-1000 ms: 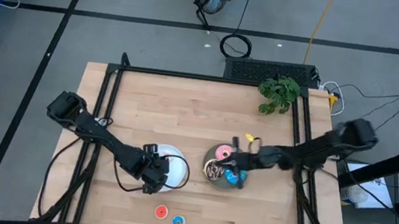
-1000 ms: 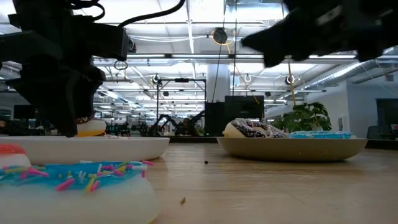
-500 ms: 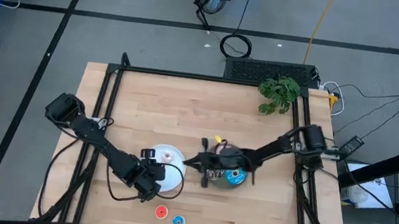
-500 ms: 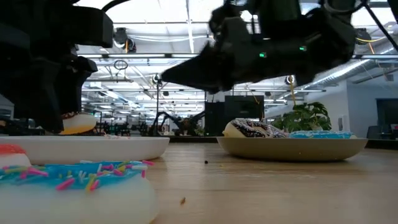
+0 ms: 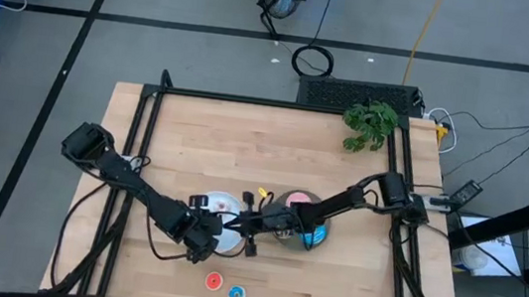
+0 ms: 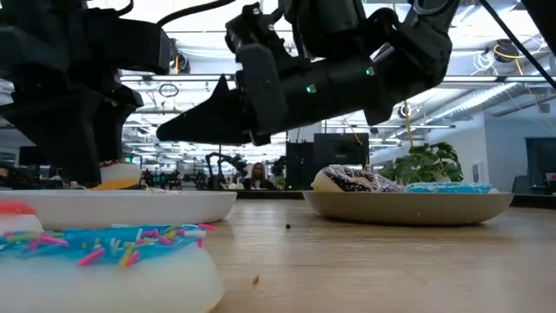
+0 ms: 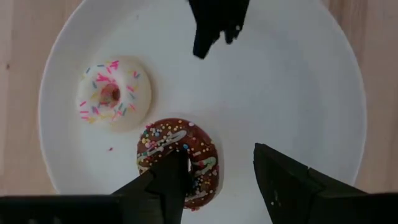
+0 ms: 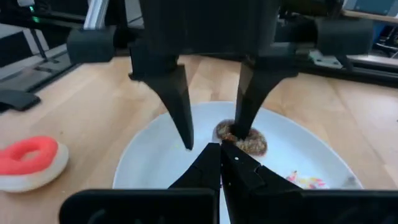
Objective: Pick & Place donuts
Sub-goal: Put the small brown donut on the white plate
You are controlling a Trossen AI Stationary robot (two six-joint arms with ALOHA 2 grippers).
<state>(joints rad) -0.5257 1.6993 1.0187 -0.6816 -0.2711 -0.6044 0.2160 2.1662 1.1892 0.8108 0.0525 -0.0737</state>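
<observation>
A round white plate (image 7: 298, 81) holds two tiny donuts: a white-pink sprinkled one (image 7: 112, 93) and a brown one (image 7: 180, 163), each lying flat. My left gripper (image 7: 217, 154) stands open over the plate, pointing steeply down. One of its fingers (image 8: 247, 106) is at the brown donut (image 8: 244, 142), the other (image 8: 176, 102) over bare plate. My right gripper (image 8: 221, 150) is shut and reaches nearly level over the white plate (image 5: 229, 211) from the table's right. A tiny red donut (image 5: 213, 281) and a tiny blue one (image 5: 236, 293) lie on the table near its front edge. My left gripper has one finger (image 7: 169, 180) over the brown donut's edge (image 7: 149, 152), coming from above. That finger hides its own tip, so I cannot tell whether it touches the donut. The donut lies flat on the plate.
A round grey plate (image 6: 408, 209) to the right of the white one carries larger donuts, a brown streaked one (image 6: 352, 181) among them, and my right arm stretches across it. A small green plant (image 5: 369, 123) stands at the far right corner. Black frame rails border the table.
My right gripper has travelled toward the table's left edge and sunk a little, from above the grey plate to above the white plate beside my left gripper. It has stayed shut.
</observation>
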